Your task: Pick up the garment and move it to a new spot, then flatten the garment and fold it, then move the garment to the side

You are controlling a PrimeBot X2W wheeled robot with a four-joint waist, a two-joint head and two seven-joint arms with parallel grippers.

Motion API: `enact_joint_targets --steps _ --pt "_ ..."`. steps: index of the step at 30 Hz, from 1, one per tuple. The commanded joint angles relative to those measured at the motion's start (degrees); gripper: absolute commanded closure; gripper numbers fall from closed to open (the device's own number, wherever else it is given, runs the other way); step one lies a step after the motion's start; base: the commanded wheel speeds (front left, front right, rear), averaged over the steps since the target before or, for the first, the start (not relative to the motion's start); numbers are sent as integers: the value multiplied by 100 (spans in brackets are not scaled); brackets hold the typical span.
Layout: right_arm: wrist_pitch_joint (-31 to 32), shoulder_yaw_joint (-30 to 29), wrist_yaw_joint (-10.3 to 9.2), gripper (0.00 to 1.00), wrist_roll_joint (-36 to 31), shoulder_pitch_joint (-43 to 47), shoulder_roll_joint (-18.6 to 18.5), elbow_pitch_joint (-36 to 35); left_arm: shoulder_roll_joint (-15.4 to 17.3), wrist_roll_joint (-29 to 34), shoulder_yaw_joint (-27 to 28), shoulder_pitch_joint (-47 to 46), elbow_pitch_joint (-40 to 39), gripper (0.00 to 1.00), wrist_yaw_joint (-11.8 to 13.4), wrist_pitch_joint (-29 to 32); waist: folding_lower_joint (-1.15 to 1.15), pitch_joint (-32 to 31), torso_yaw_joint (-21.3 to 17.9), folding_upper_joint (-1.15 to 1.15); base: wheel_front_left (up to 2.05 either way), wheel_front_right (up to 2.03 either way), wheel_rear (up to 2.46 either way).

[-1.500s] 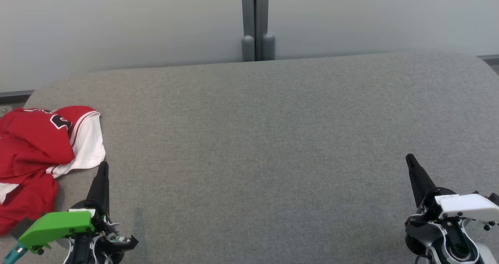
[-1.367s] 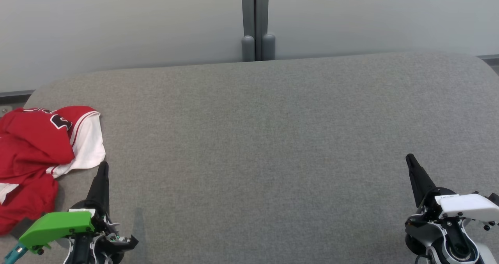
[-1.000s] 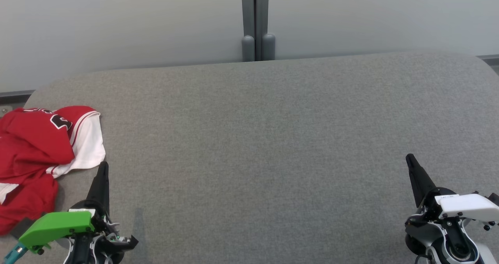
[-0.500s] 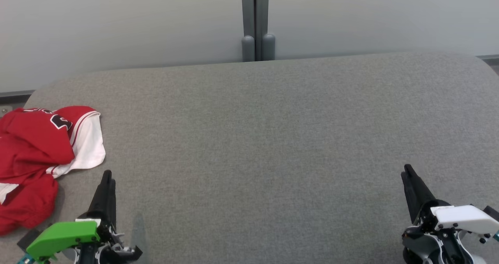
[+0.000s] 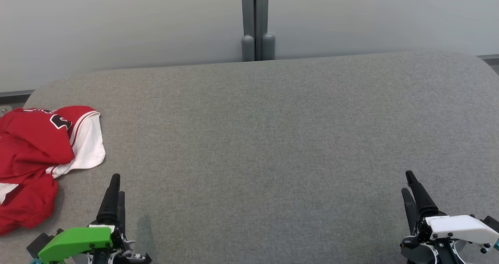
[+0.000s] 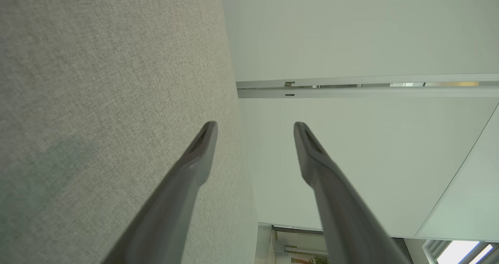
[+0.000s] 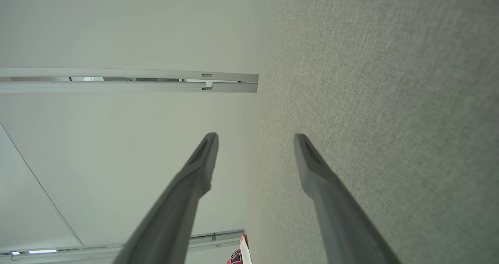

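Step in hand: pick-up, not yet begun. Garment lies in crumpled red-and-white heap at left edge of bench. Left gripper near front-left corner, close to garment, jaws wide, empty. Right gripper near front-right corner, jaws wide, empty. Next, likely: left arm reaches over heap, pinches raised fold.

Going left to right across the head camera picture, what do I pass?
Crumpled red and white jersey → left gripper with the green housing, open → grey vertical post at the back wall → right gripper with the white housing, open.
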Motion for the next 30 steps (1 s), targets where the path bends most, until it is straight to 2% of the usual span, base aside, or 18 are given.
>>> enact_joint_targets --steps 1,11,30 --pt "-75 -16 0 0 -172 -56 -51 -141 21 122 -52 -43 -139 0 -26 -71 0 1 0 0 0 0 0" --pt "-323 -125 1 0 -1169 -51 -64 -402 30 880 -212 -111 -281 0 -47 -316 0 13 1 0 0 0 0" --pt "-728 39 1 0 -4011 101 -82 -1108 47 3275 -424 31 -581 0 111 -719 0 66 -4 0 0 0 0"
